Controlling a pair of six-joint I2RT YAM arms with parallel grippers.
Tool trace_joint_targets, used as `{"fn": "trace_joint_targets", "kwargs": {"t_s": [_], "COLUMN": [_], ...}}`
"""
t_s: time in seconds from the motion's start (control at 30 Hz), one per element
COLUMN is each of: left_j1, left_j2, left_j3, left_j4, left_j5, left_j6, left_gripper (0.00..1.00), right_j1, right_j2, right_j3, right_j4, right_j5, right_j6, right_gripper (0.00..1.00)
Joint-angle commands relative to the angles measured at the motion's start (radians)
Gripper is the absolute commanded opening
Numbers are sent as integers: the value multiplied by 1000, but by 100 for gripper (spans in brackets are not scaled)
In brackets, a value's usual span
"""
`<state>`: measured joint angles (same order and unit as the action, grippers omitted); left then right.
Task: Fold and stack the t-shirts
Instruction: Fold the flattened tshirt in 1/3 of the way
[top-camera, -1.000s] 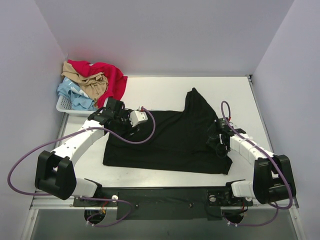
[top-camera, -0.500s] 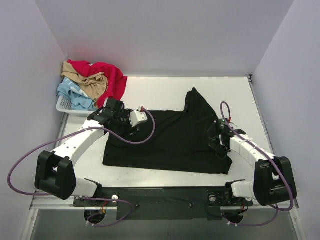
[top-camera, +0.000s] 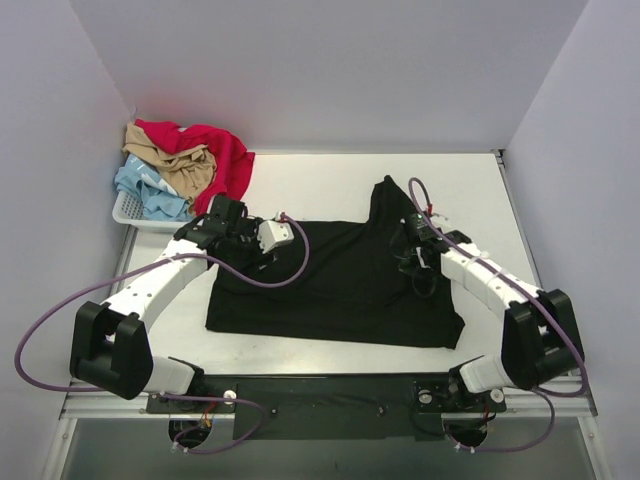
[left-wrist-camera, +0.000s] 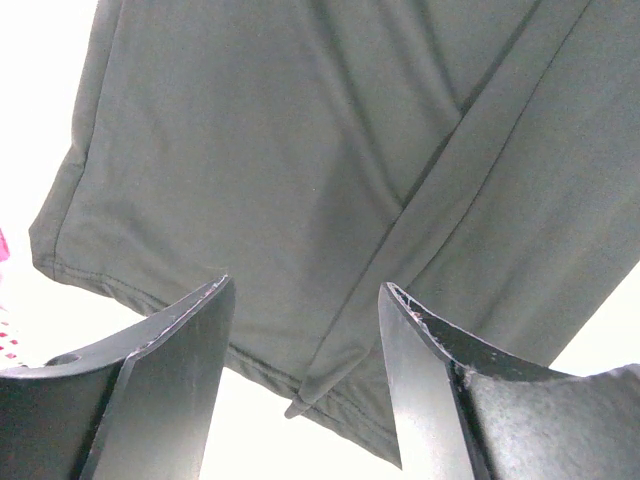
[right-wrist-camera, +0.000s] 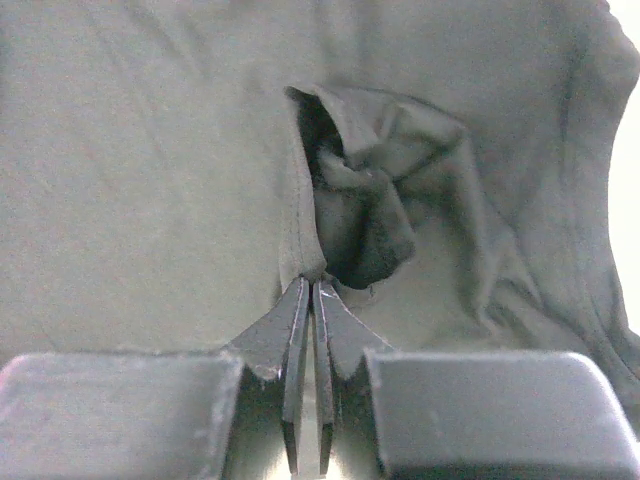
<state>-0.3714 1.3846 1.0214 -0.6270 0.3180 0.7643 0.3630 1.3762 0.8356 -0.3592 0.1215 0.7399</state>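
Pale lilac walls (top-camera: 320, 70) are closing in a white table (top-camera: 330, 180) on three sides. The black shirt (top-camera: 340, 290) is lying spread over the middle of the table, roughly flat. One part is reaching toward the far wall on its right side, and its near edge is running close to the arms' bases.

The left arm (top-camera: 150, 285) is stretching from the near left corner to the shirt's far left edge. The right arm (top-camera: 490, 285) is bending in over the shirt's right part. A purple cable (top-camera: 40, 330) is looping wide of the left arm.

At the far left corner a white basket (top-camera: 128, 212) is holding a heap. A red shirt (top-camera: 225, 160) is spilling over its right side, a tan shirt (top-camera: 185, 165) is sitting crumpled on top, and a pale blue shirt (top-camera: 140, 185) is sitting at the near left.

The left gripper (left-wrist-camera: 305, 285) is hanging with its jaws spread wide over a hemmed edge of the black cloth and gripping nothing. Whether its fingers are touching the cloth is not clear.

The right gripper (right-wrist-camera: 312, 282) is clenched tight, its tips pinching a raised fold of the black shirt, and the cloth is bunching up into a dark pocket just beyond them.
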Motion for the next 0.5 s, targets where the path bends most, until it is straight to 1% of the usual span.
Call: {"fn": "trace_joint_targets", "kwargs": {"t_s": [0.0, 0.1, 0.23, 0.37, 0.47], "left_j1": [14, 20, 29, 35, 35], "left_j2": [-6, -7, -7, 4, 10], "left_j3": [16, 11, 11, 6, 6], "left_j4": [32, 35, 36, 39, 44], "left_j5": [20, 20, 20, 21, 29], "left_j6": [4, 4, 6, 10, 7], "left_gripper": [69, 69, 69, 69, 69], "right_j1": [47, 79, 120, 154, 157], "right_j2": [119, 222, 319, 382, 425], "right_j3": [117, 196, 284, 356, 404], "right_j4": [-35, -34, -35, -34, -34], "right_j5": [33, -6, -26, -29, -69], "right_j6": [-51, -77, -106, -132, -154], "right_gripper": [0, 0, 0, 0, 0]}}
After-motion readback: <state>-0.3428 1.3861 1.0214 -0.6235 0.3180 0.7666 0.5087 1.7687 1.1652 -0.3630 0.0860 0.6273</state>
